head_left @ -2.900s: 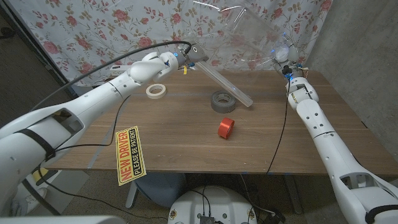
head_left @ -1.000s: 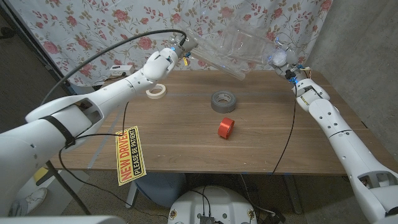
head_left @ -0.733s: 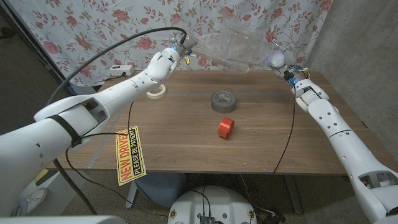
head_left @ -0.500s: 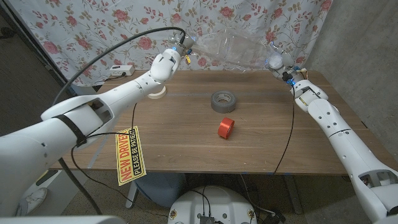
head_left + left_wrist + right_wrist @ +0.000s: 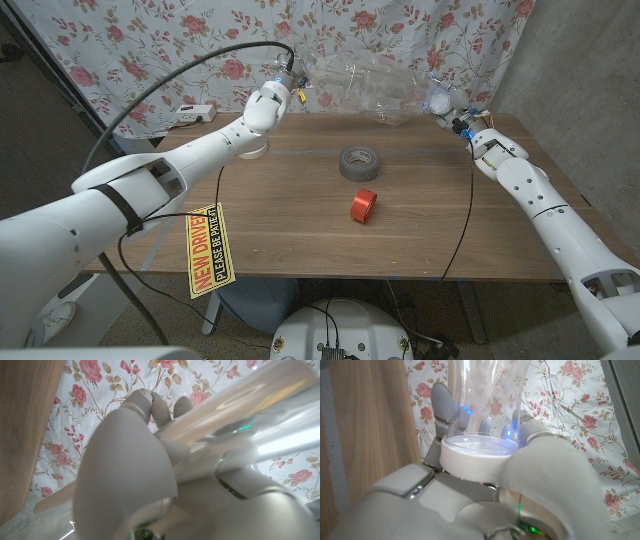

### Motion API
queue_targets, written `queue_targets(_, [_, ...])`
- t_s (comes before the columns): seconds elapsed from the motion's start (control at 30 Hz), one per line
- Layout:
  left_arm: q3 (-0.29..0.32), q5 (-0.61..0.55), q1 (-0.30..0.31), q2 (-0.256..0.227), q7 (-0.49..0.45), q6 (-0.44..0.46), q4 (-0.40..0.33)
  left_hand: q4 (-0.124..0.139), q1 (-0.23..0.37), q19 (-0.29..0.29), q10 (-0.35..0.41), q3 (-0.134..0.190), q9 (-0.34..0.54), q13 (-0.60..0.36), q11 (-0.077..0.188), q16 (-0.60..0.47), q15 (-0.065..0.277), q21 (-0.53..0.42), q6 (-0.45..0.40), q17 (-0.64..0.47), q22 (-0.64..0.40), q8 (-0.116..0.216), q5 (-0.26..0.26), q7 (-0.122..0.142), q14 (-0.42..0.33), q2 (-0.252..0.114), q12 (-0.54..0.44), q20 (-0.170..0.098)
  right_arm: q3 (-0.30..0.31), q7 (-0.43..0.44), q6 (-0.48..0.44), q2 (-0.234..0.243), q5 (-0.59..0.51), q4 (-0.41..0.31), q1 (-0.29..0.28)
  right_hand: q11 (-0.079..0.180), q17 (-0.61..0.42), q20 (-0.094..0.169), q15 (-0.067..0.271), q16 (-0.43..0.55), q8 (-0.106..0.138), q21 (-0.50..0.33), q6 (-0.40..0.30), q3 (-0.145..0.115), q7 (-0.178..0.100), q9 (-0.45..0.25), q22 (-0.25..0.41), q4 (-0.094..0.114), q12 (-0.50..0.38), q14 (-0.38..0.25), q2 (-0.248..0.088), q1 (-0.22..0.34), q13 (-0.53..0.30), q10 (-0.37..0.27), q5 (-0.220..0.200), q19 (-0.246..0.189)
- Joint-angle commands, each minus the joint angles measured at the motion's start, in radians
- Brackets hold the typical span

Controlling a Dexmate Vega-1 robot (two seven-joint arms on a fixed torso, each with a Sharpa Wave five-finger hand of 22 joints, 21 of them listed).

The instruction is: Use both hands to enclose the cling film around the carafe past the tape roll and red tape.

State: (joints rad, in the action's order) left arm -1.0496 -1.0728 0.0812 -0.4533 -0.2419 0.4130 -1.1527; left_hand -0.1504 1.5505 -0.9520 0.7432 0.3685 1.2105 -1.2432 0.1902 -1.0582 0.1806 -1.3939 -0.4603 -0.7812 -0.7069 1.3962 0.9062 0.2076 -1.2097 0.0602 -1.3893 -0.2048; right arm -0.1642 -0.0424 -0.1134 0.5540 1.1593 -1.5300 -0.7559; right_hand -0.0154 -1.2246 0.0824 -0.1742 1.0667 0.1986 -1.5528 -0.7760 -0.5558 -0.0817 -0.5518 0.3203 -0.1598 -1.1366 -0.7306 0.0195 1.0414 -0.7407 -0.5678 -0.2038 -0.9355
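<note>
While the left hand (image 5: 277, 88) grips the film (image 5: 365, 82) roll and the right hand (image 5: 443, 99) holds the carafe (image 5: 485, 405) — both over the desk's (image 5: 300, 210) far edge, past the tapes — wrapping looks barely begun.

**Bystanders around the wooden bench**

A yellow sign lettered "NEW DRIVER, PLEASE BE PATIENT" (image 5: 207, 250) hangs tilted off the brown wooden bench (image 5: 300, 220) at its front left edge. A white floral curtain with red roses (image 5: 150, 40) hangs behind. A grey concrete wall (image 5: 590, 60) stands to the right.
</note>
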Motion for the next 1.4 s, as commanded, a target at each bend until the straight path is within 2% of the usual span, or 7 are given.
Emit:
queue_targets(0.03, [0.020, 0.102, 0.020, 0.009, -0.195, -0.040, 0.039, 0.002, 0.010, -0.007, 0.005, 0.011, 0.015, -0.005, 0.009, -0.005, 0.041, -0.003, 0.002, 0.006, -0.013, 0.134, 0.009, 0.000, -0.049, -0.001, -0.196, 0.000, -0.027, 0.040, -0.022, 0.031, -0.058, -0.016, 0.004, 0.098, -0.005, 0.137, 0.388, 0.278, 0.000, -0.001, -0.029, 0.001, 0.034, -0.003, 0.002, -0.004, -0.005, -0.297, -0.162, 0.158, -0.006, -0.109, 0.001, 0.028])
queue_targets(0.27, [0.018, 0.136, 0.020, 0.010, -0.243, -0.057, 0.056, 0.003, 0.009, -0.013, 0.000, 0.008, 0.010, -0.005, 0.009, -0.007, 0.041, 0.000, 0.014, 0.010, -0.010, 0.131, 0.006, 0.001, -0.046, -0.003, -0.196, -0.003, -0.042, 0.062, -0.032, 0.049, -0.094, -0.030, 0.006, 0.096, -0.005, 0.137, 0.388, 0.280, -0.001, 0.001, -0.029, 0.001, 0.034, -0.001, 0.000, -0.004, -0.005, -0.296, -0.162, 0.159, -0.004, -0.112, 0.000, 0.030])
queue_targets(0.7, [0.040, 0.179, 0.039, -0.012, -0.313, -0.077, 0.015, 0.003, 0.012, -0.012, -0.005, 0.002, 0.008, -0.005, 0.009, -0.014, 0.042, 0.006, 0.020, 0.011, -0.005, 0.128, -0.002, 0.001, -0.051, -0.005, -0.196, -0.003, -0.065, 0.095, -0.058, 0.076, -0.144, -0.054, 0.017, 0.094, -0.005, 0.137, 0.388, 0.282, 0.000, 0.001, -0.030, 0.003, 0.036, -0.001, 0.000, -0.003, -0.006, -0.296, -0.161, 0.160, -0.004, -0.112, 0.000, 0.030])
queue_targets(0.83, [0.029, 0.162, 0.046, -0.034, -0.310, -0.091, -0.027, 0.004, 0.010, -0.010, -0.006, 0.002, 0.011, -0.005, 0.009, -0.013, 0.041, 0.006, 0.018, 0.011, -0.005, 0.130, -0.003, 0.001, -0.048, -0.005, -0.196, -0.003, -0.068, 0.090, -0.064, 0.066, -0.139, -0.038, 0.028, 0.093, -0.005, 0.137, 0.388, 0.283, 0.000, -0.001, -0.033, 0.003, 0.036, 0.000, 0.001, -0.003, -0.004, -0.295, -0.161, 0.160, 0.001, -0.114, 0.000, 0.027])
queue_targets(1.0, [0.072, 0.200, 0.081, -0.054, -0.299, -0.110, -0.106, 0.004, 0.011, -0.010, -0.006, -0.002, 0.008, -0.005, 0.009, -0.011, 0.042, 0.003, 0.021, 0.003, 0.009, 0.128, -0.007, 0.001, -0.049, -0.007, -0.196, -0.005, -0.085, 0.125, -0.067, 0.069, -0.178, -0.035, 0.039, 0.093, -0.004, 0.137, 0.388, 0.283, 0.000, 0.001, -0.031, 0.003, 0.037, 0.000, -0.002, -0.003, -0.008, -0.295, -0.162, 0.160, -0.006, -0.111, 0.000, 0.029])
queue_targets(1.2, [0.084, 0.183, 0.094, -0.070, -0.288, -0.121, -0.146, 0.003, 0.013, -0.005, -0.008, 0.001, 0.011, -0.005, 0.009, -0.008, 0.042, -0.002, 0.020, 0.000, 0.006, 0.131, -0.006, 0.001, -0.048, -0.008, -0.196, -0.002, -0.111, 0.190, -0.076, 0.088, -0.255, -0.063, 0.048, 0.092, -0.004, 0.137, 0.388, 0.284, 0.000, 0.000, -0.031, 0.004, 0.036, -0.001, -0.002, -0.003, -0.004, -0.294, -0.162, 0.160, 0.001, -0.112, 0.000, 0.028])
queue_targets(1.4, [0.109, 0.184, 0.114, -0.076, -0.292, -0.119, -0.165, 0.003, 0.013, -0.003, -0.009, 0.000, 0.008, -0.005, 0.009, -0.004, 0.041, -0.004, 0.025, -0.001, 0.012, 0.128, -0.006, 0.001, -0.046, -0.007, -0.196, -0.003, -0.115, 0.215, -0.103, 0.086, -0.264, -0.069, 0.054, 0.093, -0.004, 0.137, 0.388, 0.284, 0.001, 0.000, -0.033, 0.004, 0.037, -0.002, -0.002, -0.003, -0.006, -0.294, -0.162, 0.161, -0.001, -0.113, 0.000, 0.028])
